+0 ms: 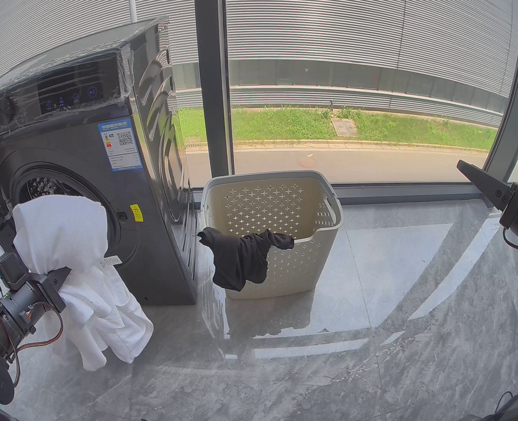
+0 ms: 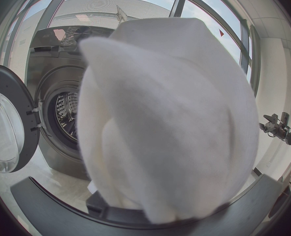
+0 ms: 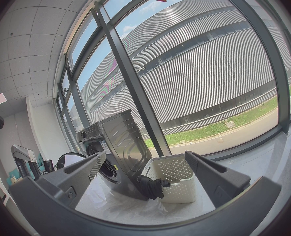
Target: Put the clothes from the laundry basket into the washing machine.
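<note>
A large white garment [image 1: 72,264] hangs from my left gripper [image 1: 51,285], which is shut on it in front of the washing machine's [image 1: 89,147] open drum [image 2: 65,115]. In the left wrist view the white garment [image 2: 165,122] covers the fingers. The machine's round door [image 2: 7,128] stands swung open. A cream laundry basket [image 1: 273,206] sits on the floor to the right of the machine, with a black garment [image 1: 241,258] draped over its front rim. My right gripper [image 3: 145,172] is open and held high at the far right, well away from the basket [image 3: 176,177].
The floor [image 1: 358,334] is glossy grey marble. Tall windows with a dark pillar [image 1: 212,71] stand right behind the machine and basket.
</note>
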Robot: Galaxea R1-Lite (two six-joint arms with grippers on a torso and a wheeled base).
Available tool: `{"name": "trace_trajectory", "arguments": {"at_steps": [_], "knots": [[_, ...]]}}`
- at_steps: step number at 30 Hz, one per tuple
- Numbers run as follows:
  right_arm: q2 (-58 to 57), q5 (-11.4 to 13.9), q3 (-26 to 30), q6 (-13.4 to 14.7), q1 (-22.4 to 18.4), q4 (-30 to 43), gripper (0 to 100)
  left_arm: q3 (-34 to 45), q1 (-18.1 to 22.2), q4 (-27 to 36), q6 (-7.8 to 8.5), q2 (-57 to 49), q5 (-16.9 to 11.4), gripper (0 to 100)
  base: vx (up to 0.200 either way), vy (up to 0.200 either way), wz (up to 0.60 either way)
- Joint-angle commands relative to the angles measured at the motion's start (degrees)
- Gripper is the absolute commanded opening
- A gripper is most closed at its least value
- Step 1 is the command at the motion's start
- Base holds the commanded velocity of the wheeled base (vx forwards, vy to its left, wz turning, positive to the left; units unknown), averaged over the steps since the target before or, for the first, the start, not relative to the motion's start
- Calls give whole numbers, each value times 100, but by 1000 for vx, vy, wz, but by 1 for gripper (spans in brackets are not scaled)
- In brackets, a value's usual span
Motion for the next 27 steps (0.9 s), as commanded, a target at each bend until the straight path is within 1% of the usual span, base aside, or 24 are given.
{"name": "trace_trajectory", "arguments": {"at_steps": [1,5,27], "knots": [[-9,-1,2,-34,0,0,100,101,-4,8,-6,-76,1,0,0,200,0],[0,8,37,-78,9,0,100,101,5,8,-15,-76,9,0,0,200,0],[18,-1,-15,-78,9,0,100,101,5,43,-24,-59,1,0,0,200,0]]}}
